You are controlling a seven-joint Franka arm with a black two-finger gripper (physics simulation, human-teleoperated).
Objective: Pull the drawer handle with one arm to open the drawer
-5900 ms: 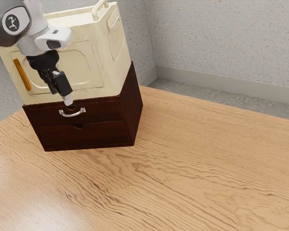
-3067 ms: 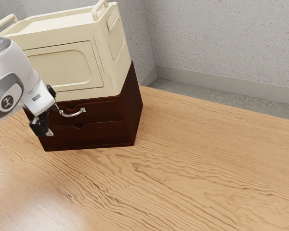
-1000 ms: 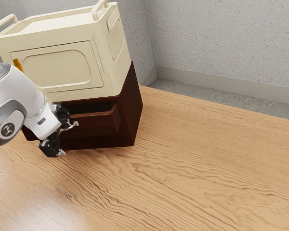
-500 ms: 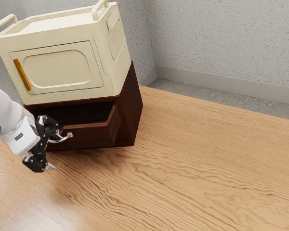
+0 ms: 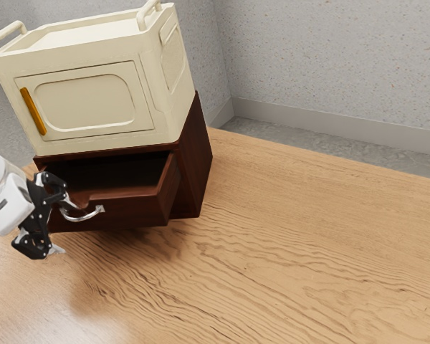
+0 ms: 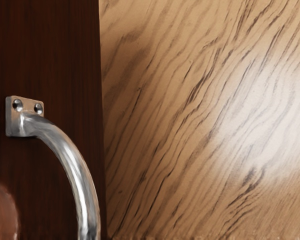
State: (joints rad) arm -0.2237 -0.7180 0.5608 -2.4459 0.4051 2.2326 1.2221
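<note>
Exterior view first: the upper drawer [image 5: 129, 213] stands open, out from the front of the dark brown cabinet [image 5: 195, 161], with its shadowed inside [image 5: 118, 172] showing from above. Its curved metal handle [image 5: 80, 218] is fixed to the drawer front, beside a notch [image 5: 82, 204] in the top edge. The gripper [image 5: 64, 228] is at that handle, toward the exterior view's left, its two fingers spread wide. The upper finger [image 5: 54, 184] is right by the handle; whether it touches the metal I cannot tell. The lower finger [image 5: 37, 246] hangs below and apart from it, so the handle is not pinched.

That same view takes in the cream box [image 5: 140, 136] on top of the cabinet, with its two carrying handles [image 5: 149, 14] and an orange pull [image 5: 34, 111] on its door [image 5: 86, 104], plus the wooden table [image 5: 294, 251] and the speckled wall [image 5: 330, 57] behind.

The wrist view gives the close detail: one end of the handle on a small metal plate [image 6: 28, 104] with two round screws [image 6: 18, 105], and the bar curving away from the dark wood. Past the drawer's edge lies the table's streaky grain, with a bright patch of glare [image 6: 280, 115].
</note>
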